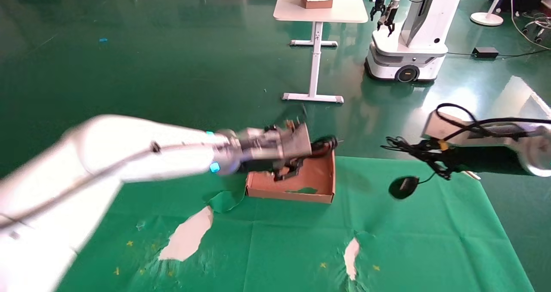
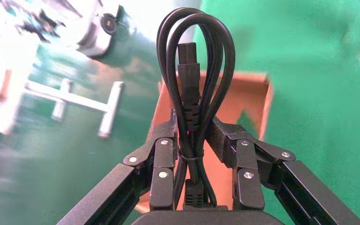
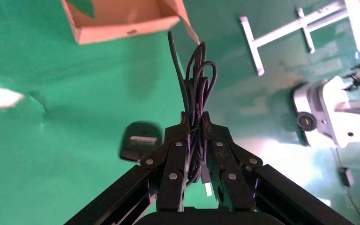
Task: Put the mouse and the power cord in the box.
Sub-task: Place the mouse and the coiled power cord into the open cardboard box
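Carrying both items, you had the left gripper [image 2: 194,140] pinching the power cord [image 2: 194,65] above the box [image 1: 320,175]; the right gripper [image 3: 195,131] clamped the wire, the mouse [image 1: 403,187] dangling beside the box. Next, release needs lowering inside.

The cord [image 2: 194,79] and mouse [image 1: 403,187] were black. The box [image 1: 319,171] was brown. The cloth [image 1: 413,240] was green with small yellow marks, torn to white patches. The floor [image 1: 150,59] was dark green.
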Controlling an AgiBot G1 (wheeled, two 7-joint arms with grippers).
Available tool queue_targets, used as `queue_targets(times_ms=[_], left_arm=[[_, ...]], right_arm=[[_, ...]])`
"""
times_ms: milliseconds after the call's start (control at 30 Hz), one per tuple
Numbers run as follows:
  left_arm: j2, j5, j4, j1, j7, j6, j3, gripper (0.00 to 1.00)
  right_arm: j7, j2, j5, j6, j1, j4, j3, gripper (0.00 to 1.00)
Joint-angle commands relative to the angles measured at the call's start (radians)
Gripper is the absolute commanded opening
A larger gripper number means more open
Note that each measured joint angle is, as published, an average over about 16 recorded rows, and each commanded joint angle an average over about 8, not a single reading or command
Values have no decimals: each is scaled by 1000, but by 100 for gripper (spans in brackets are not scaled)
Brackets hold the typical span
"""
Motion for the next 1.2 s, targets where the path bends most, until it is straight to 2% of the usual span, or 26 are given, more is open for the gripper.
queue_targets(times_ms=[33, 100, 133, 367, 400, 600, 900, 1067, 1200], left_arm=[[22, 4, 11, 22, 72, -84, 54, 0], [23, 5, 18, 39, 100, -159, 126, 0], [23, 5, 26, 44, 105, -192, 159, 6], [24, 19, 74, 43, 56, -331, 346, 93], [24, 17, 75, 39, 43, -340, 366, 100], [23, -6, 70, 16, -24, -376, 462, 100], [23, -35, 67, -10, -88, -413, 561, 100], [20, -52, 104, -31, -130, -441, 586, 100], [11, -67, 195, -63, -184, -470, 584, 100]], right_arm=[[12, 20, -2, -4, 3, 19, 5, 0], [20, 36, -5, -10, 6, 35, 9, 0], [24, 44, -5, -12, 7, 42, 11, 0], [40, 74, 1, -24, 4, 73, 19, 0], [41, 76, 3, -25, 3, 76, 20, 0], [39, 81, 11, -25, 4, 86, 25, 0], [20, 56, 32, -26, 14, 84, 27, 0], [0, 35, 56, -33, 22, 108, 27, 0], [-18, -2, 73, -42, 30, 127, 20, 0]])
